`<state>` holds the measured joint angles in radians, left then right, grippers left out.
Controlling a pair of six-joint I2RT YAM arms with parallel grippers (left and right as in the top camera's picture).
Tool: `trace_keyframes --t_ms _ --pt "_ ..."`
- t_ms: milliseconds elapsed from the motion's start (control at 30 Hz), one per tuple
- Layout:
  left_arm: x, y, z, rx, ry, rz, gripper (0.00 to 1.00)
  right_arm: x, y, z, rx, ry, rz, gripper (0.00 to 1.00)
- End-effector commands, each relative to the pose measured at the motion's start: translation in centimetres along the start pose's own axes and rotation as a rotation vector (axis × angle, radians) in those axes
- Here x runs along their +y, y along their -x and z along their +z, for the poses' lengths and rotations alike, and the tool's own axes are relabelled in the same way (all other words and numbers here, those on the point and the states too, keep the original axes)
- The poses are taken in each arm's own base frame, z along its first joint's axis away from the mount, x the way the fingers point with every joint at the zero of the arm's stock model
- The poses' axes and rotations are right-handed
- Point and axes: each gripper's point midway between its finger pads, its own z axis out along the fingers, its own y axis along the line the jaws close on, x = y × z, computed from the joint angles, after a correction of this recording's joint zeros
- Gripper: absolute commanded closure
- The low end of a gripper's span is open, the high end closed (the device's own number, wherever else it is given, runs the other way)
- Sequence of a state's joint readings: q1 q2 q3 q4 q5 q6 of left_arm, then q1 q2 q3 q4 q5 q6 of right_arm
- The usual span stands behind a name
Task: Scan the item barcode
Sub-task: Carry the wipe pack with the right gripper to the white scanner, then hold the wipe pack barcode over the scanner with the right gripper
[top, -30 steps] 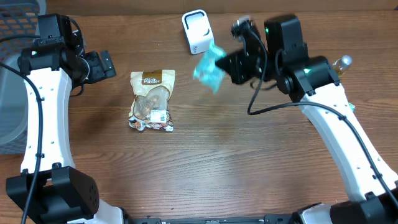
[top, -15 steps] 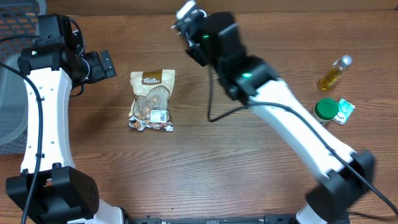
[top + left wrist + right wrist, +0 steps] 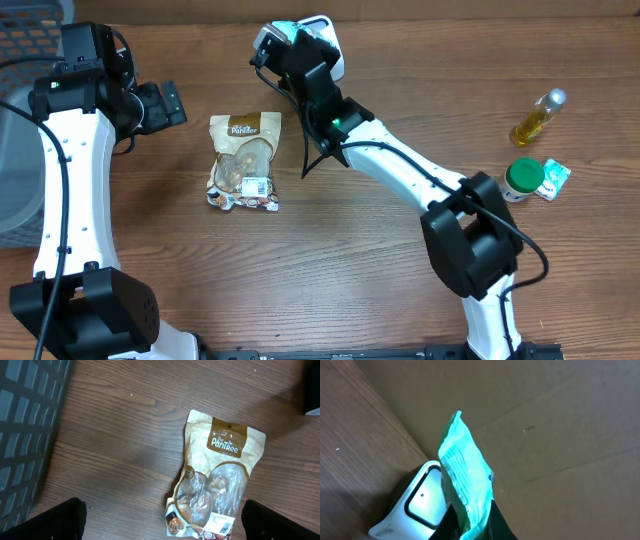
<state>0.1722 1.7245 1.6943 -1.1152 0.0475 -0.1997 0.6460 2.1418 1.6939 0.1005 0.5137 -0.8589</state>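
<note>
Right gripper (image 3: 470, 527) clamps a green packet (image 3: 465, 470) just beside the scanner (image 3: 417, 502); pickup is done; the scan seems not yet finished.

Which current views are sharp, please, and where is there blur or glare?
Overhead: evenly lit, sharp, a highlight on the bottle. Left wrist: crisp, with sheen on the snack pouch window. Right wrist: the teal packet sits close and looks soft, the scanner likewise.
</note>
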Motion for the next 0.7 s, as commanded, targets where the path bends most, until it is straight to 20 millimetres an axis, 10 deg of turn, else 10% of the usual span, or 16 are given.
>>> trace_keyframes --t_ms 0,667 --pt "0.2 0.3 0.1 -0.003 0.007 0.006 0.0 -1.3 0.0 1.0 -0.01 -0.071 0.007 0.96" --pt "0.2 0.3 0.1 -0.003 0.008 0.006 0.0 -3.7 -4.0 5.2 -0.089 -0.104 0.378 0.96"
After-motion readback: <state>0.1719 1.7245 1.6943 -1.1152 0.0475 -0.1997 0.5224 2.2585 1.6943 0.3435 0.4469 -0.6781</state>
